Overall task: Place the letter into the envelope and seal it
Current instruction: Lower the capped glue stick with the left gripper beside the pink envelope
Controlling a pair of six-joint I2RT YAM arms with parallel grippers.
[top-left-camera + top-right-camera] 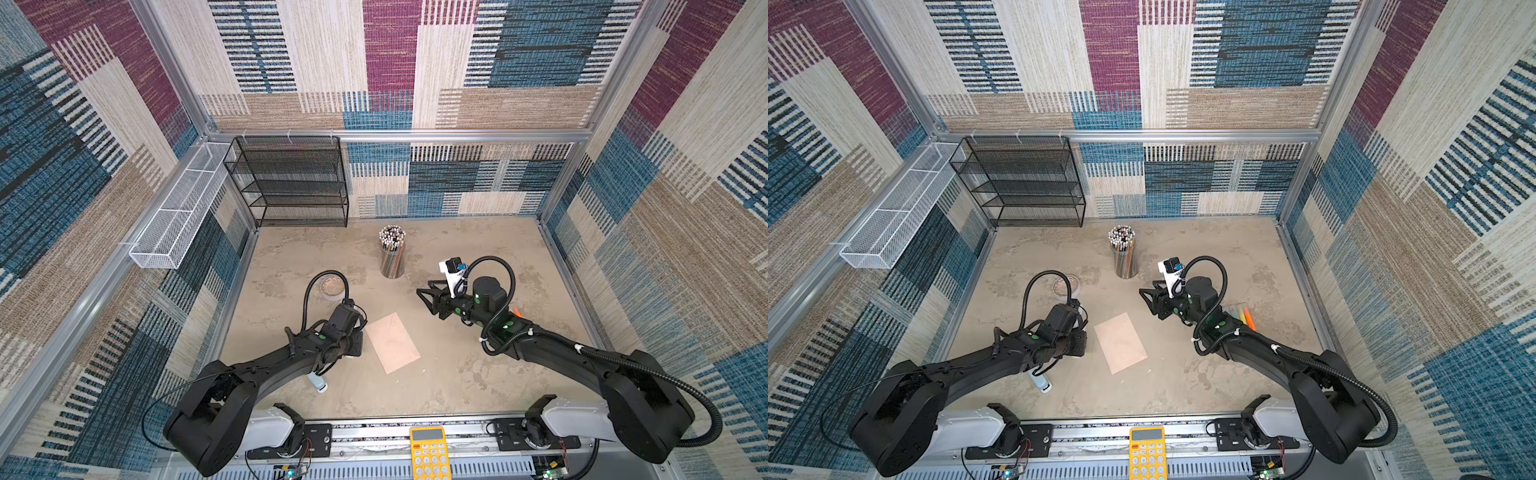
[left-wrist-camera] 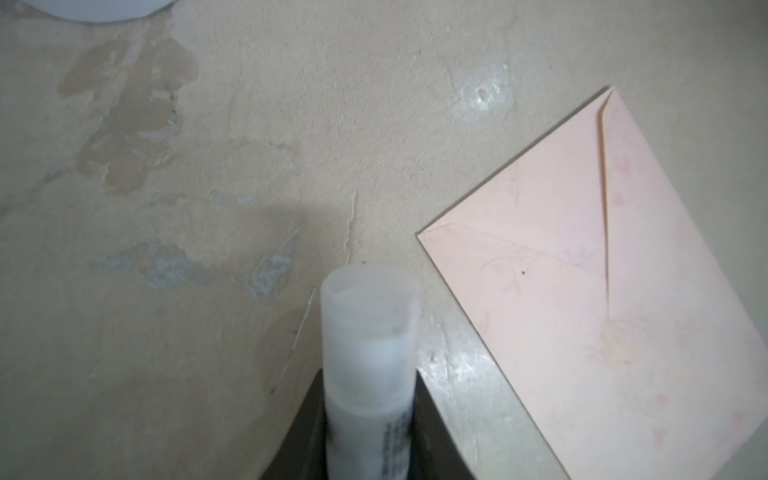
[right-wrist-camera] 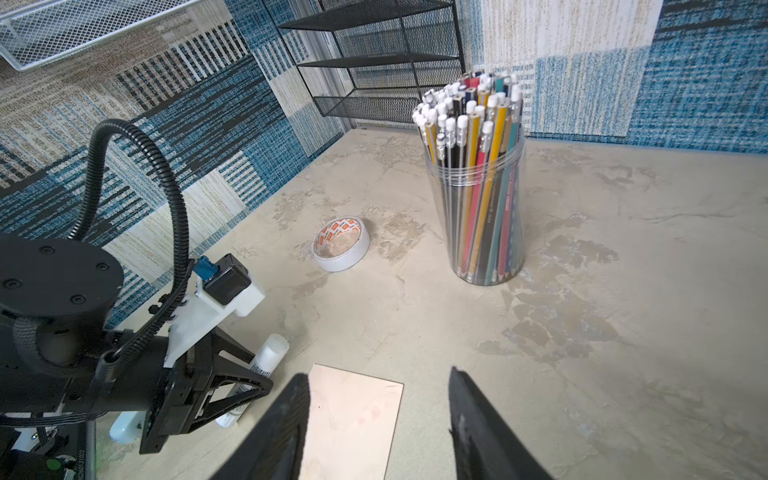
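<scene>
Lying flat in the middle of the table (image 1: 457,386), the envelope (image 1: 392,343) has a tape roll (image 1: 332,286) and pencil cup (image 1: 392,257) towards the far edge. The left gripper (image 2: 368,376) clamps a glue stick (image 2: 368,328) beside it, and the right gripper (image 3: 378,374) hovers with its fingers spread.

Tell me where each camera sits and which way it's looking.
Top views: high above the front, looking down at the table; both arms show.
Left wrist: on its arm, facing down at the envelope; left gripper holding a glue stick shows.
Right wrist: on its arm, facing the pencil cup; open right gripper shows.
Shared: the envelope, in all.
</scene>
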